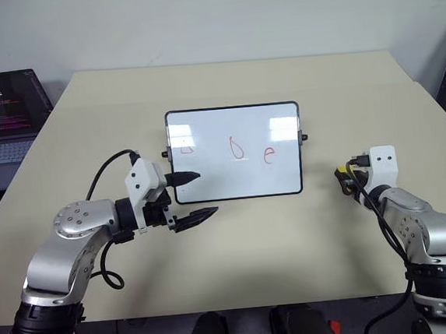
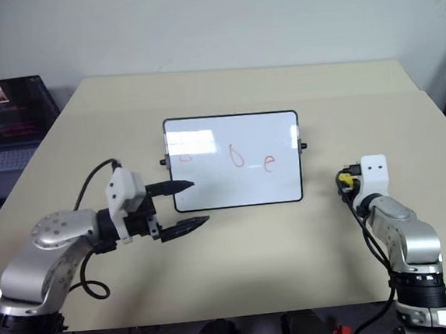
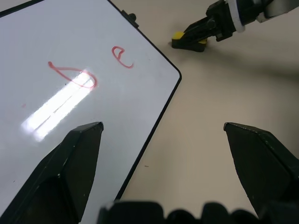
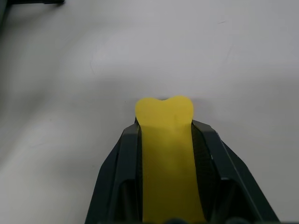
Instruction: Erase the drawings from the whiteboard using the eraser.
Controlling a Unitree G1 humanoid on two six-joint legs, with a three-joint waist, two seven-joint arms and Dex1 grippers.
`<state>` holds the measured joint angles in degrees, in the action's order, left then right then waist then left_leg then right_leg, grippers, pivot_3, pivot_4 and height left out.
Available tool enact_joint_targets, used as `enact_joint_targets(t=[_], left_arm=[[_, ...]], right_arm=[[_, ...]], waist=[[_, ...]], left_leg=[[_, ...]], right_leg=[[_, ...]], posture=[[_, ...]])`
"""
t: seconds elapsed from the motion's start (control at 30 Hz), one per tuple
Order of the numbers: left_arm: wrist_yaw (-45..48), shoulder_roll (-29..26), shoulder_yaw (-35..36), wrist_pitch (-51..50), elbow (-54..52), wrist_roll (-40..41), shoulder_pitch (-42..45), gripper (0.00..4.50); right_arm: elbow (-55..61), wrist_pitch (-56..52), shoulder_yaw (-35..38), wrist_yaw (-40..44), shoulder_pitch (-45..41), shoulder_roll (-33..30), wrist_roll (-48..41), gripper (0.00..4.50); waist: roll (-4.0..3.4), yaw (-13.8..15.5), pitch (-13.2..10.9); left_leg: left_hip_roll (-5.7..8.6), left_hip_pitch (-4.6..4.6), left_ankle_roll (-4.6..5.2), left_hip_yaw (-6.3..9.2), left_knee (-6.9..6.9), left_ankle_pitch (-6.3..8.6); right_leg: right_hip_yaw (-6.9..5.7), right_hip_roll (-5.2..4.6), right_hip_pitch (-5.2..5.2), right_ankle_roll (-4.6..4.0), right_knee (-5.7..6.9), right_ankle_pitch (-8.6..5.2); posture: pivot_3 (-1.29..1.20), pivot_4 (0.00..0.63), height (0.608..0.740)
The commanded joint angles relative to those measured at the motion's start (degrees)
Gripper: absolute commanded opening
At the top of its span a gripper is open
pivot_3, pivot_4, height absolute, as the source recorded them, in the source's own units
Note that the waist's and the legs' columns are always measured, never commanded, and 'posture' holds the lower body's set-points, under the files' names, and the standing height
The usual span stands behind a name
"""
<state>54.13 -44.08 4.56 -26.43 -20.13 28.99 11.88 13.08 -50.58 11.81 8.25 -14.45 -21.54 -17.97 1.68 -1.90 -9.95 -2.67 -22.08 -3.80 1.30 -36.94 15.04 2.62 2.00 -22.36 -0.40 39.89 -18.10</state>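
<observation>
Beige table (image 1: 253, 242), right claw (image 4: 164, 122) pinching eraser (image 4: 164, 112)

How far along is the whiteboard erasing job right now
Done: the right gripper is shut on the eraser, which sits on the table right of the whiteboard. In hand: nothing wiped yet. Left: all the drawings remain. The left gripper waits open at the board's near-left corner.

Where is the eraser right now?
The eraser sits on the table at the robot's right, to the right of the whiteboard, pinched between the jaws of the right gripper, as the right wrist view shows.
</observation>
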Motion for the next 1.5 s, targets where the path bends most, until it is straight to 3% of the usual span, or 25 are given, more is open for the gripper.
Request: enact_joint_targets(t=[0.03,0.2,0.33,0.47,0.63,0.8,1.27,1.5], left_arm=[[-4.96,0.32,3.73,-0.80,-3.08,-1.03,-2.42,4.50],[-11.55,0.31,7.36,-3.07,-4.87,-3.20,-6.90,4.50],[-14.32,-0.60,11.37,-4.99,-4.64,-3.48,-9.09,4.50],[-16.22,-2.26,13.60,-6.30,-1.77,-5.46,-9.29,4.50],[-15.53,-3.19,13.07,-6.15,1.39,-6.24,-7.65,4.50],[-12.77,-3.07,12.44,-4.77,3.72,-5.11,-5.07,4.50],[-3.68,-4.52,11.26,-2.08,6.87,-3.39,-1.89,4.50],[-3.32,-3.84,9.80,-2.05,6.81,-3.79,-1.09,4.50]], right_arm=[[8.06,1.39,-0.89,4.33,2.43,-3.11,-0.95,1.09],[22.48,-0.37,-6.46,13.63,5.72,-11.12,-3.98,1.09],[27.10,-1.19,-12.81,17.12,0.28,-13.67,-4.83,1.09],[24.30,2.07,-23.22,18.01,-10.12,-10.69,-0.61,1.09],[10.92,7.80,-36.30,19.64,-24.58,-2.18,6.73,1.09],[-4.73,16.56,-42.66,22.16,-35.30,4.20,14.08,1.09],[-44.22,36.63,-40.18,16.29,-51.95,20.41,25.42,1.08],[-53.32,38.76,-40.95,22.51,-52.99,21.63,27.77,1.08]], waist=[[-0.03,0.01,-0.02],[-0.04,-0.12,-0.04],[0.01,-0.21,-0.05],[0.04,-0.65,-0.12],[0.11,-0.61,-0.14],[0.15,-0.23,-0.16],[0.18,-0.14,-0.14],[0.23,-0.07,-0.10]], left_leg=[[0.00,0.00,0.00,0.02,0.00,0.00],[0.00,0.05,0.01,0.05,0.00,0.00],[-0.02,0.13,0.00,0.11,-0.03,0.00],[-0.02,0.18,0.00,0.10,-0.03,-0.01],[0.00,0.09,0.00,0.12,-0.04,-0.01],[-0.01,0.04,0.00,0.15,-0.03,0.00],[-0.03,-0.36,-0.01,0.13,-0.06,-0.01],[-0.02,-0.85,-0.01,0.08,-0.06,-0.01]], right_leg=[[0.00,-0.01,0.00,0.00,0.00,0.00],[0.04,-0.03,0.00,0.12,0.02,-0.07],[-0.05,-0.01,0.06,0.14,0.07,-0.08],[-0.02,-0.01,0.05,0.14,0.08,-0.07],[-0.07,-0.05,0.03,-0.03,0.05,0.02],[-0.14,-0.08,-0.02,-0.12,0.04,0.07],[-0.16,-0.14,-0.46,-0.17,0.19,0.09],[-0.14,-0.19,-0.94,-0.19,0.22,0.11]], posture=[[0.00,0.150,0.740],[0.00,0.150,0.740],[0.00,0.150,0.740],[0.00,0.150,0.740],[0.00,0.150,0.740],[0.00,0.150,0.740],[0.00,0.150,0.740],[0.00,0.150,0.740]])
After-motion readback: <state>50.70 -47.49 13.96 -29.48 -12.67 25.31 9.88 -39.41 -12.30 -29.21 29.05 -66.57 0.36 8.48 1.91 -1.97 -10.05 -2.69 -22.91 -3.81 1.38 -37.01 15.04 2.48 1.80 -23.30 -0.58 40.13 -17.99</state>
